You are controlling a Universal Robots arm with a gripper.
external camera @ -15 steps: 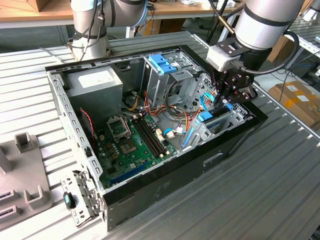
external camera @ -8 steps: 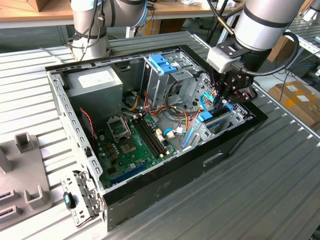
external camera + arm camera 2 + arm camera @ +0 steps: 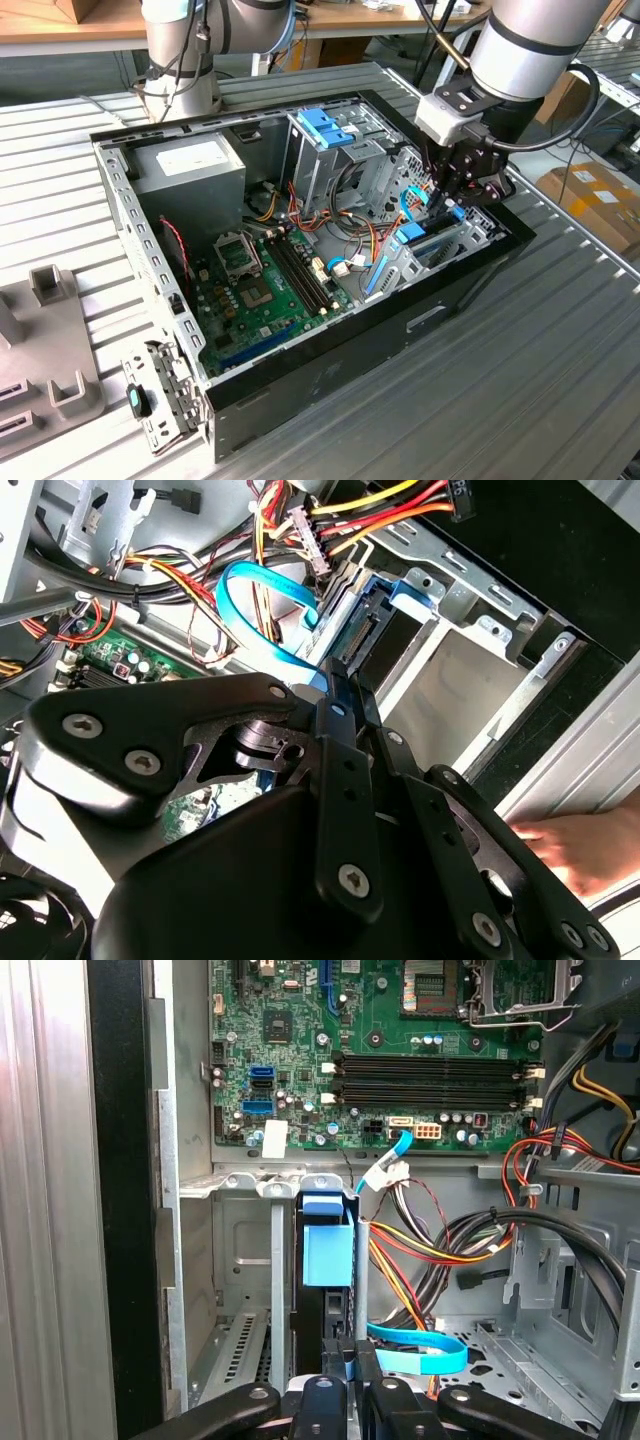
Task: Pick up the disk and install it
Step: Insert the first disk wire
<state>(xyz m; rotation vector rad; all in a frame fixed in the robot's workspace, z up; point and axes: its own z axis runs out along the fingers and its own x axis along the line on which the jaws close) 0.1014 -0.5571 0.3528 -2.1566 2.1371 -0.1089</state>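
The disk [image 3: 430,238] stands on edge in the metal drive bay [image 3: 470,232] at the exterior view's right end of the open computer case [image 3: 330,345]. In the first wrist view the disk [image 3: 328,1245] is seen edge-on, a light-blue rail end over a dark body, between the bay's metal walls [image 3: 240,1260]. In the second wrist view the disk [image 3: 368,625] shows its blue rail and connector edge. My gripper [image 3: 447,195] reaches down into the bay, its black fingers [image 3: 338,1365] close together on the disk's near end. The fingertips [image 3: 336,685] meet the dark body.
Bundled red, yellow and black wires [image 3: 440,1250] and a flat blue cable [image 3: 415,1355] lie beside the bay. The green motherboard [image 3: 262,290], a grey power box [image 3: 190,165] and a blue-latched cage [image 3: 325,125] crowd the case. A hand [image 3: 570,845] rests outside the case wall.
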